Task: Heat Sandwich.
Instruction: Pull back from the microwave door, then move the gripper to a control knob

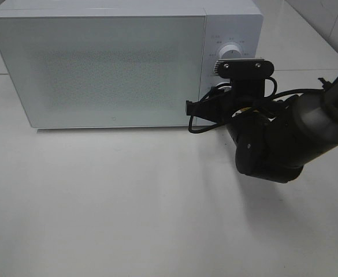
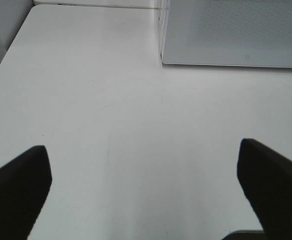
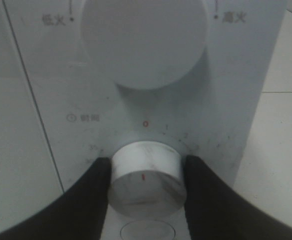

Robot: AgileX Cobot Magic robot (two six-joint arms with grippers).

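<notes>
The white microwave stands at the back of the table with its door closed. The sandwich is out of view. My right gripper is at the control panel, shut on the lower timer knob, with a black finger pressed against each side of it. The knob's red mark points up in the right wrist view. In the exterior high view the right gripper is mostly hidden behind its wrist camera. My left gripper hangs open over bare table, with nothing between its fingers.
A larger power knob sits above the timer knob, and a round button below it. The microwave's front corner shows in the left wrist view. The white table stretches in front of the microwave.
</notes>
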